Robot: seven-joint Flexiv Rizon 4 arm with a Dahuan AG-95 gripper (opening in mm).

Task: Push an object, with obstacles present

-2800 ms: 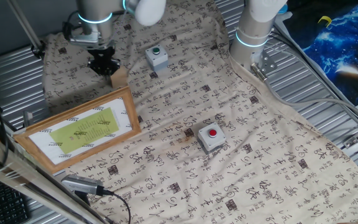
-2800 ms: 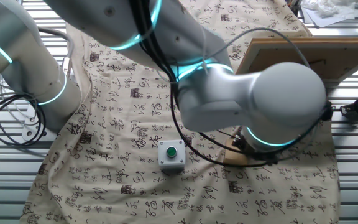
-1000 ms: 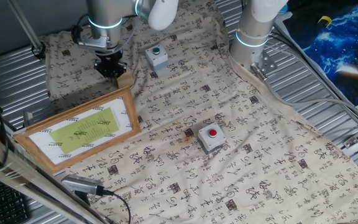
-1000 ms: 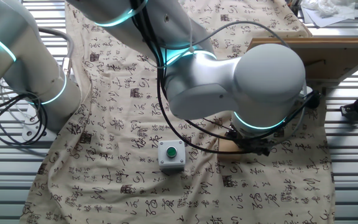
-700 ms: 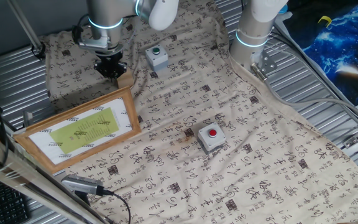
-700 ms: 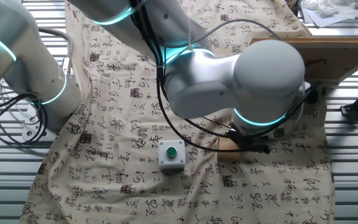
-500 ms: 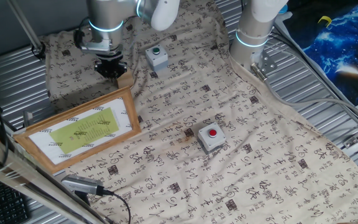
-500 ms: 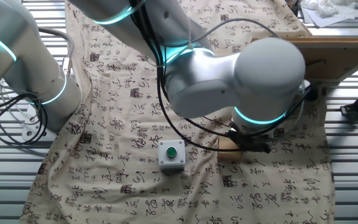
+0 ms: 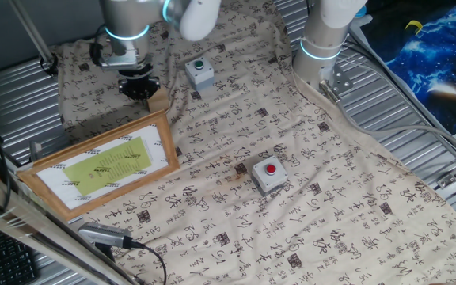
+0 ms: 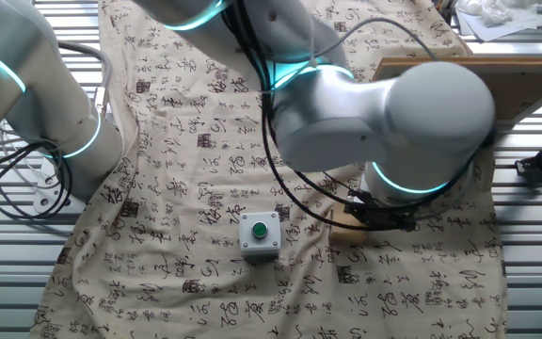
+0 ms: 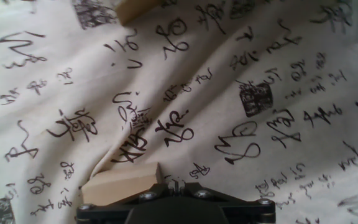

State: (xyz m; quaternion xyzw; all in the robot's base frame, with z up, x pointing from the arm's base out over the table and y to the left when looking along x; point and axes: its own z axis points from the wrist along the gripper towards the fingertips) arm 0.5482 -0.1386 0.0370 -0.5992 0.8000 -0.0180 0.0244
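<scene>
The tan wooden block (image 9: 159,100) lies on the printed cloth just beyond the far corner of the wood-framed yellow-green picture (image 9: 101,162). My gripper (image 9: 140,89) stands upright, shut and holding nothing, right beside the block on its left. In the hand view the block (image 11: 120,185) lies next to my shut fingertips (image 11: 176,182). In the other fixed view the block (image 10: 345,226) peeks out under my wrist. The grey box with the green button (image 9: 199,72) stands to the block's right. The grey box with the red button (image 9: 269,175) sits mid-cloth.
The cloth is wrinkled around the block. A second arm's base (image 9: 323,47) stands at the back right. Ribbed metal tabletop (image 9: 418,119) surrounds the cloth. A tan wooden corner (image 11: 138,7) shows at the hand view's top edge. A small silver camera lies near the picture's front.
Since 2.8 s ago the gripper pushed the block a little to the right, toward the green-button box. In the last half second the arm has leaned slightly left; the block stays.
</scene>
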